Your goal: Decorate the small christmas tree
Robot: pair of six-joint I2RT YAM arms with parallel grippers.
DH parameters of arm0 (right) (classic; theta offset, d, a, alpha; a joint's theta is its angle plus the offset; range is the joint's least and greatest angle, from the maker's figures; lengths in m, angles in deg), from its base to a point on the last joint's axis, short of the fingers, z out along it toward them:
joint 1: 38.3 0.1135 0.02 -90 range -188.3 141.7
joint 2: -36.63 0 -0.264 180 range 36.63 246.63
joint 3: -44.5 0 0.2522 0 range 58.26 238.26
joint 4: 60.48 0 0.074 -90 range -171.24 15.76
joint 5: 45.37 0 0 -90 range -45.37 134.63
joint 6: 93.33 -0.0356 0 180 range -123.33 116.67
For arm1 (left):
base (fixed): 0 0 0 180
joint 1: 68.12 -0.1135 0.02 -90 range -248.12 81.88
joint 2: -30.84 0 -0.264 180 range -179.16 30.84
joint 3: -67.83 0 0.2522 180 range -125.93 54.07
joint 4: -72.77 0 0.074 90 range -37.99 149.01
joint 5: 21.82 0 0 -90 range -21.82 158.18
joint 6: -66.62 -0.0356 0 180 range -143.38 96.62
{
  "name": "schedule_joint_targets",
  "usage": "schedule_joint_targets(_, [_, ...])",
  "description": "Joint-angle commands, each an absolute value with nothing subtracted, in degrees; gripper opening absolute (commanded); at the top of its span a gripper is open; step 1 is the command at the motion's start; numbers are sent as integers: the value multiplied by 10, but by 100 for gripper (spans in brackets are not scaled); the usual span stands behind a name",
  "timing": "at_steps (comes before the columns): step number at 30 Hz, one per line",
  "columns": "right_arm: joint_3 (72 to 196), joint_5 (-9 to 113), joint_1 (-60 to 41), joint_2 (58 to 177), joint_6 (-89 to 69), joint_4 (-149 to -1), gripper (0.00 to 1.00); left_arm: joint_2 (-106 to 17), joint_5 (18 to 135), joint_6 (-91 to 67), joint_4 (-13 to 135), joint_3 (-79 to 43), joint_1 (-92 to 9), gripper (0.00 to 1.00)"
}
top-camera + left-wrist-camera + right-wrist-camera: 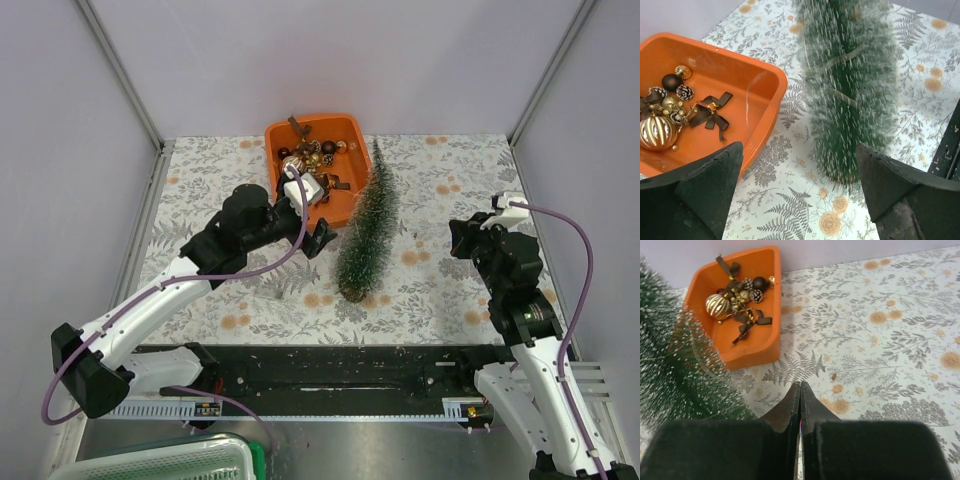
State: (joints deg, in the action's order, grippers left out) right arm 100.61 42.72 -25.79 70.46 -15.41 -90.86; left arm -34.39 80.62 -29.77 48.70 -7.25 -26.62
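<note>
Green, dense and bottle-brush in form, the small christmas tree (367,225) shows dark bristles with frosted white tips. We note pale thin strands crossing the bristles in the left wrist view. It sits on the tablecloth (440,170) just to the right of the orange tray (350,125), near mid-table. In the top view its narrow tip points toward the far wall and its broad end toward the arms. It stands upright.

We record the left gripper (799,155) with fingers spread wide and nothing between them. It hangs over the cloth between tray and tree. The right gripper (800,387) has its fingers pressed together on something small and thin, well to the right of the tree.

The tray holds gold and dark baubles, small pine cones and dark ribbon bows (710,115). The cloth is pale, printed with grey fern leaves and orange roses. Plain light walls with metal corner posts enclose the table on three sides.
</note>
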Motion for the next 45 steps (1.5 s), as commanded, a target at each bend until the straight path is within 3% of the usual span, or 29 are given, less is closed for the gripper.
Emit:
schedule_joint_targets(1, [1033, 379, -260, 701, -150, -927, 0, -351, 849, -348, 453, -85, -263, 99])
schedule_joint_targets(14, [1064, 445, -259, 709, -167, -1012, 0, -344, 858, -283, 468, -123, -262, 99])
schedule_joint_targets(25, [1019, 792, -258, 685, -289, -1044, 0, -321, 900, -262, 491, -78, -262, 99])
schedule_joint_targets(29, [997, 868, -256, 681, -345, -992, 0, -297, 897, -259, 491, -40, -261, 92])
schedule_joint_targets(34, [958, 811, -212, 689, -419, -927, 0, -273, 895, -252, 488, 1, -262, 88])
schedule_joint_targets(37, [925, 736, -148, 696, -449, -879, 0, -266, 903, -246, 487, 16, -262, 78])
schedule_joint_targets(43, [936, 595, -2, 762, -458, -837, 0, -247, 918, -242, 488, 40, -261, 41])
schedule_joint_targets(45, [941, 556, 30, 784, -461, -829, 0, -237, 921, -238, 489, 51, -262, 36])
